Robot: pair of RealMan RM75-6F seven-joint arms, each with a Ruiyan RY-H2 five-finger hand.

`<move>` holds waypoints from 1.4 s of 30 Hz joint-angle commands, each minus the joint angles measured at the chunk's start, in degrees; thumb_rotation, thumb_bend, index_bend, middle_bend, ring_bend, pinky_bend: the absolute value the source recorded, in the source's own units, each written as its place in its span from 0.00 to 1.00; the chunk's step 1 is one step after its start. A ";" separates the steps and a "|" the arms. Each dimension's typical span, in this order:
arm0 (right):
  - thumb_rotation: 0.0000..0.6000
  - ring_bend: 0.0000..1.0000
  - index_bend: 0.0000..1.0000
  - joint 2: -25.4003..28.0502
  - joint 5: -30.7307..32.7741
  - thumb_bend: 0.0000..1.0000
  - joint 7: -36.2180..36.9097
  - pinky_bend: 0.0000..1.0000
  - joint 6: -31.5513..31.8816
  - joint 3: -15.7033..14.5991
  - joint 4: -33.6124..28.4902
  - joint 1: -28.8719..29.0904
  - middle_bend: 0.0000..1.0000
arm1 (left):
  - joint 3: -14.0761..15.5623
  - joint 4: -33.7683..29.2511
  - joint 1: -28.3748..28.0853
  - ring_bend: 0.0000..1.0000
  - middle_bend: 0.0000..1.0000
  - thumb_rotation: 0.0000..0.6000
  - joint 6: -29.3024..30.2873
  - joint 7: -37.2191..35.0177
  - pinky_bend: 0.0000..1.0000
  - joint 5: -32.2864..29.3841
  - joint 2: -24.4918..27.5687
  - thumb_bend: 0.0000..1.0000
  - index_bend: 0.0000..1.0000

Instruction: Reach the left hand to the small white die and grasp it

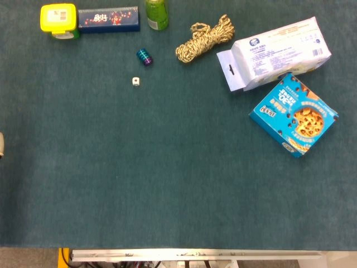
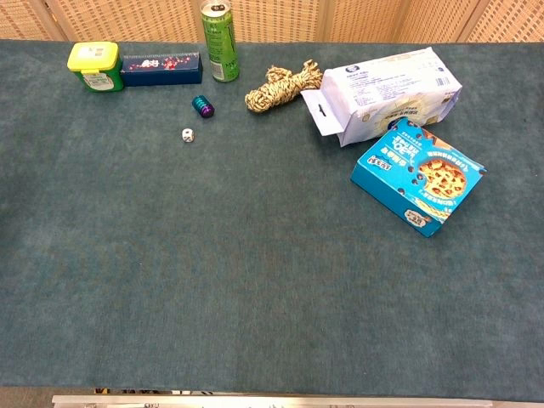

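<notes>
The small white die (image 1: 135, 81) (image 2: 187, 135) lies alone on the dark green table cloth, towards the far left. A teal and purple ribbed spool (image 1: 144, 57) (image 2: 202, 106) lies just beyond it, a little to the right. Neither hand shows over the table in either view. A pale sliver (image 1: 1, 145) pokes in at the left edge of the head view; too little of it shows to tell what it is.
Along the far edge stand a yellow-lidded tub (image 1: 58, 20), a dark blue box (image 1: 108, 19) and a green can (image 2: 219, 41). A coil of rope (image 1: 204, 38), a white wipes pack (image 1: 278, 51) and a blue cookie box (image 1: 294, 114) lie at right.
</notes>
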 commanded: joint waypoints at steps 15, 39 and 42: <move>1.00 0.31 0.39 1.10 -0.33 0.33 -0.63 0.30 0.94 0.71 -1.13 0.12 0.43 | -0.68 0.84 -5.80 0.38 0.41 1.00 -7.33 -2.17 0.48 2.83 2.88 0.44 0.13; 1.00 0.31 0.39 2.04 0.00 0.33 -2.19 0.30 1.35 0.62 -3.02 -0.33 0.43 | -3.26 7.12 -30.41 0.96 0.98 0.40 -39.93 -0.42 1.00 -2.52 -5.81 0.72 0.15; 1.00 0.31 0.39 2.02 0.12 0.33 -2.15 0.30 1.29 0.57 -2.89 -0.39 0.43 | -4.03 8.85 -32.30 0.97 0.98 0.40 -42.19 1.34 1.00 -5.74 -8.16 0.72 0.12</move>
